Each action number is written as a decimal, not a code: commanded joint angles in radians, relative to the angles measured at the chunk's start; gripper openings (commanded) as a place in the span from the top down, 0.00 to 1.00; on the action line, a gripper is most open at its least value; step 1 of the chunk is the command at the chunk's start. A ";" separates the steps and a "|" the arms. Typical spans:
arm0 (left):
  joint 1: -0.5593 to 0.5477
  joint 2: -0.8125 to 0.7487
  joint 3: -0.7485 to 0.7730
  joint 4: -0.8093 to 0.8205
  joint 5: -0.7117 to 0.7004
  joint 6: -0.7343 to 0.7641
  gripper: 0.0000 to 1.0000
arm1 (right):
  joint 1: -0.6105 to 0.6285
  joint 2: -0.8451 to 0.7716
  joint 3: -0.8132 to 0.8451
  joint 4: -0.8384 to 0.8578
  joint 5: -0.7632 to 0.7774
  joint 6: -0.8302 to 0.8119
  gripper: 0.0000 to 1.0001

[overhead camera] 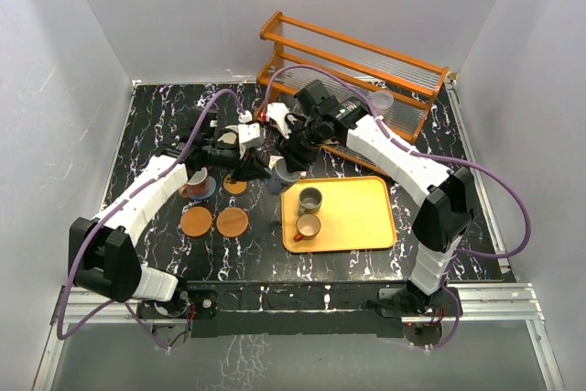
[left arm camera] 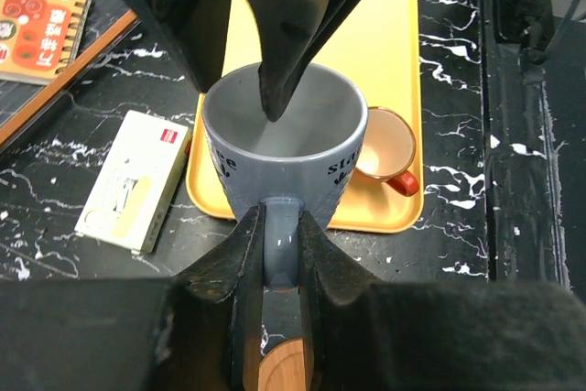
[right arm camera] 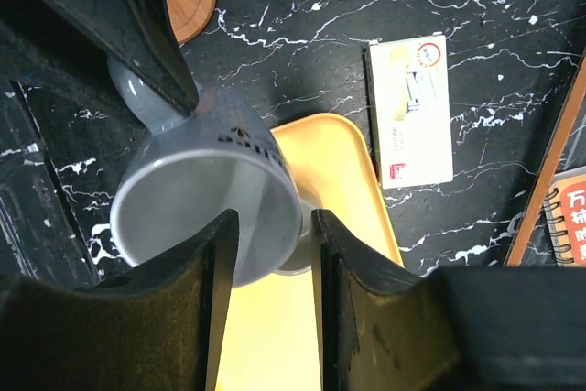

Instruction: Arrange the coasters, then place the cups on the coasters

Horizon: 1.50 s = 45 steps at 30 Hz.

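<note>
- Between the fingers of the left end effector, the grey mug sits clamped by its handle
- The right end effector straddles that mug's rim, jaws apart, one finger inside

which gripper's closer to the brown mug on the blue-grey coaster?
Left. The left gripper, clamped on the grey mug's handle, sits between that mug and the brown mug. The right gripper straddles the grey mug's rim across from the handle, farther off.
</note>
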<state>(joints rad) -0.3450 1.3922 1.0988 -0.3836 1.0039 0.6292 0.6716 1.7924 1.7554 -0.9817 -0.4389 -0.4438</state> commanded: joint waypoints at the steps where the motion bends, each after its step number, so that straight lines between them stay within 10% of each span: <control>1: 0.032 -0.070 -0.015 0.026 0.009 0.016 1.00 | -0.018 -0.006 0.037 0.060 0.021 0.040 0.63; 12: 0.221 -0.178 -0.184 0.219 -0.126 -0.103 1.00 | -0.131 -0.028 0.094 0.052 -0.046 0.072 0.51; 45: 0.247 -0.179 -0.594 0.933 -0.386 -0.354 1.00 | -0.196 -0.128 -0.109 0.107 -0.058 0.066 0.50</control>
<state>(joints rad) -0.1066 1.2327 0.5068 0.4240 0.5976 0.2649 0.4816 1.7161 1.6524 -0.9150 -0.4816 -0.3824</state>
